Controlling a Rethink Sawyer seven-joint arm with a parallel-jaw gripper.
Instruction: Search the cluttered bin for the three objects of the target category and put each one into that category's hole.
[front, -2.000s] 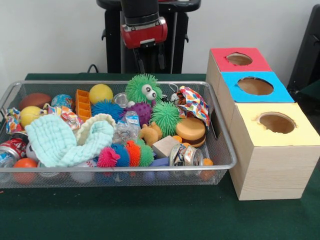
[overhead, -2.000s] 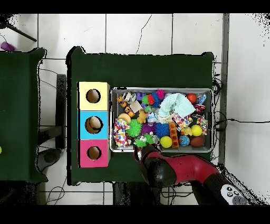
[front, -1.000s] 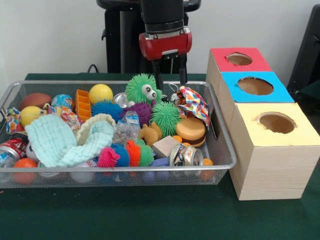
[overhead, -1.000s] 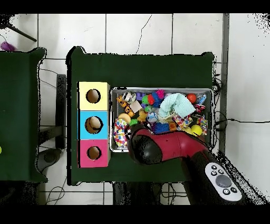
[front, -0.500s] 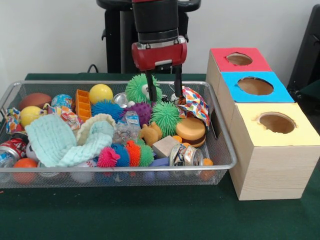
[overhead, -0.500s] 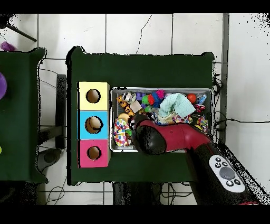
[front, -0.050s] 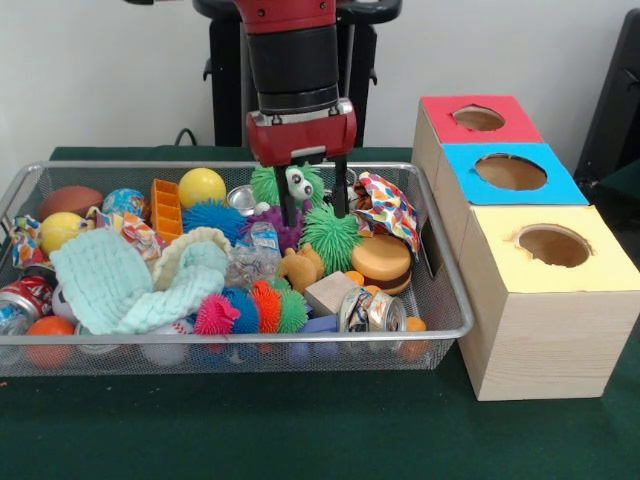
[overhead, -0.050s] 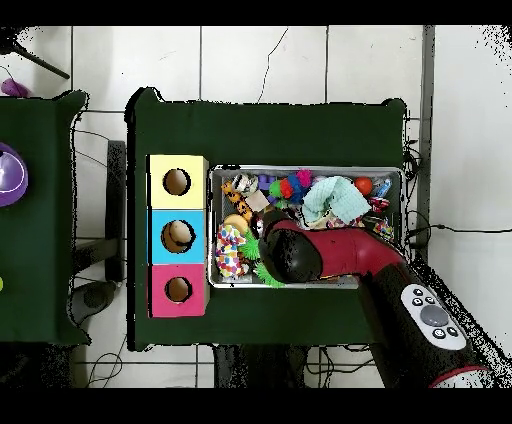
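Target candidate: green spiky ball with googly eyes (front, -0.050s: 293, 184), taken to be one of the spiky-toy category; it sits at the far side of the wire bin (front, -0.050s: 455, 300), toward the boxes' end, partly hidden behind the gripper.
Neighbours: a plain green spiky ball (front, -0.050s: 331, 236) lies just in front of it and a purple spiky ball (front, -0.050s: 272, 226) just beside that; all three appear to touch.
Key relation: the eyed ball is seen between the two fingertips, its eye patch showing in the gap; the plain green ball lies right below the right-hand tip.
Long axis: none to speak of; the ball is round, so finger orientation matters little.
Gripper (front, -0.050s: 311, 207): fingers spread apart, nothing clasped; the tips are lowered to the level of the toy heap.
Depth: it cannot be settled from the front view whether the tips straddle the eyed ball or stand just in front of it; the overhead view is blocked by the arm (overhead, -0.050s: 330, 258).
Judged next step: a short descent and a closing of the fingers, if the straddle is true.
Risk: soft spikes may slip, or the purple ball may be nudged.
Destination: three boxes beside the bin, red box (front, -0.050s: 477, 120), blue box (front, -0.050s: 510, 175), yellow box (front, -0.050s: 552, 250), each with a hole; which belongs to the category is not shown.
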